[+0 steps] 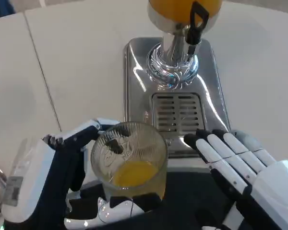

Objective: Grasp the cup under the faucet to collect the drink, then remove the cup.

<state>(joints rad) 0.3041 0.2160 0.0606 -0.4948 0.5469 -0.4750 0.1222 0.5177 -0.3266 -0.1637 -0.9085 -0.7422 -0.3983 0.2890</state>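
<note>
The left hand's fingers (81,134) curl around a clear cup (129,160), black tips pressing its far side and lower front, so the hand (53,182) grips it from the left. The cup is round, with a ribbed, see-through wall, and a shallow pool of orange juice (134,173) lies in its bottom. It is held near the front edge of the table (77,62), just in front of the dispenser's drip tray (176,115) rather than on it. The cup's base touches nothing; the hand holds it above the table.

The right hand's fingers (221,155) lie straight and side by side, holding nothing, their black tips at the front right corner of the dispenser's base. That hand (249,172) is cut off by the picture's lower right corner.

The dispenser (173,62) has a polished steel base that mirrors its surroundings, a slotted grille over the tray, and a ringed chrome column. Its orange-filled tank (182,7) is cropped by the top edge, and a black tap lever (197,24) hangs at its front. The white table shows a thin seam on the left.
</note>
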